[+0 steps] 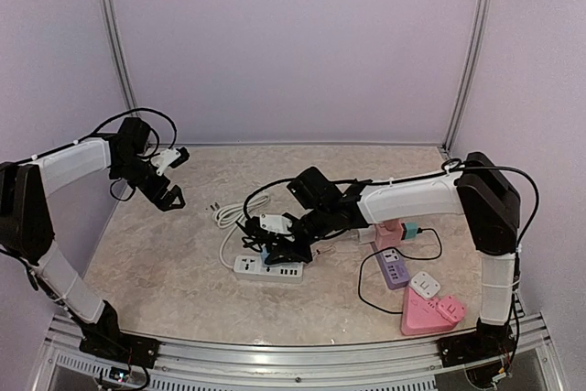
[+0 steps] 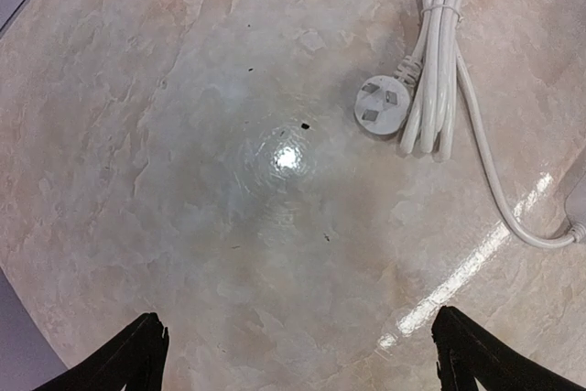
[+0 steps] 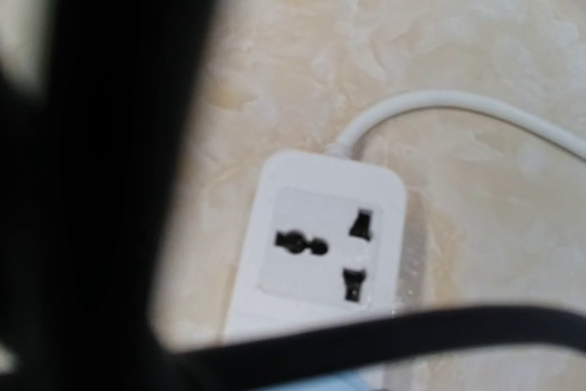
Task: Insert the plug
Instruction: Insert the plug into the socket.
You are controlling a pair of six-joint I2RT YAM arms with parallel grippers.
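The left gripper [image 1: 179, 177] hangs above the left side of the marbled table [image 1: 165, 272], jaws fully released and holding nothing. The right gripper [image 1: 275, 246] is low over the white power strip [image 1: 270, 269] at table centre. Its jaws are mostly closed, probably on something, though dark blurred shapes fill the wrist view. A black cable [image 3: 366, 341] crosses beneath it. The white plug [image 2: 383, 104] lies on the table against its coiled white cord [image 2: 435, 52], left of the strip and apart from both grippers.
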